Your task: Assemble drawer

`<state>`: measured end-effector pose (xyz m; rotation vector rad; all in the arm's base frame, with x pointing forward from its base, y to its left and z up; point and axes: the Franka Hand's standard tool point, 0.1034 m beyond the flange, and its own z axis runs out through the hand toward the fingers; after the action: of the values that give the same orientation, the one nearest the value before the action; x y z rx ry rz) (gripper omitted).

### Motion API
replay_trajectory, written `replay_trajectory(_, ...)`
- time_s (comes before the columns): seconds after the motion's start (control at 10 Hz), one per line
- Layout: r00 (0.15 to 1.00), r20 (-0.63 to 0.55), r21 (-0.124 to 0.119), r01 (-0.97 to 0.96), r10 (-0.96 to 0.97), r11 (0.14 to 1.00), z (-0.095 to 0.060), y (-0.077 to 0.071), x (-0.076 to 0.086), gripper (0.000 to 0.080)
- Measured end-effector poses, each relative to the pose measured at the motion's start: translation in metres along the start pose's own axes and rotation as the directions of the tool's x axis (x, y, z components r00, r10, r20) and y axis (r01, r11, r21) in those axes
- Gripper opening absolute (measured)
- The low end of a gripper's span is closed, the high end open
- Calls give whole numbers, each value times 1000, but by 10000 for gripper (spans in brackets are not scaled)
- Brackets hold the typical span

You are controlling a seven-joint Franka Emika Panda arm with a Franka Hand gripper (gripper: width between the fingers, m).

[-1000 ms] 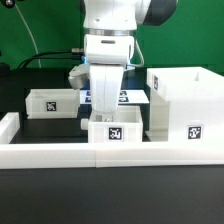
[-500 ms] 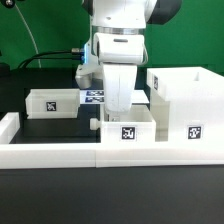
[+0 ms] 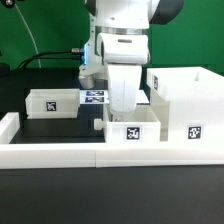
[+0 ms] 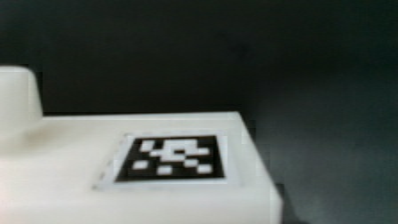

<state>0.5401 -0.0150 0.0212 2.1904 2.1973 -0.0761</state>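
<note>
A small white tray (image 3: pixel 131 130) with a tag on its front stands at the front middle, just to the exterior view's left of the tall open casing (image 3: pixel 190 100). My gripper (image 3: pixel 123 106) reaches down into the tray's back part and holds it; the fingertips are hidden by the tray wall. A second tray (image 3: pixel 52 102) stands apart at the exterior view's left. The wrist view shows only a white tagged face (image 4: pixel 175 158) close up, probably this tray's; no fingers show there.
The low white border rail (image 3: pixel 60 152) runs along the front, right before the held tray. The marker board (image 3: pixel 95 97) lies flat behind the arm. A green backdrop and a black cable are at the back.
The arm and the small tray have moved together toward the exterior view's right, closer to the casing. The other tray and the casing have not moved.
</note>
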Motion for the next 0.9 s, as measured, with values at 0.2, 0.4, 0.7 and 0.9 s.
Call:
replay_trajectory(0.2,1000,0,0,-2,2,1000,0,0,-1,42)
replay_trajectory(0.4,1000,0,5,2,-2,1000,0,-1,1,42)
replay_trajectory(0.7,1000,1,11,4,-4,1000,1,-2,1,42)
replay_trajectory(0.9,1000,0,14,5,-5,1000,1,-3,1,42)
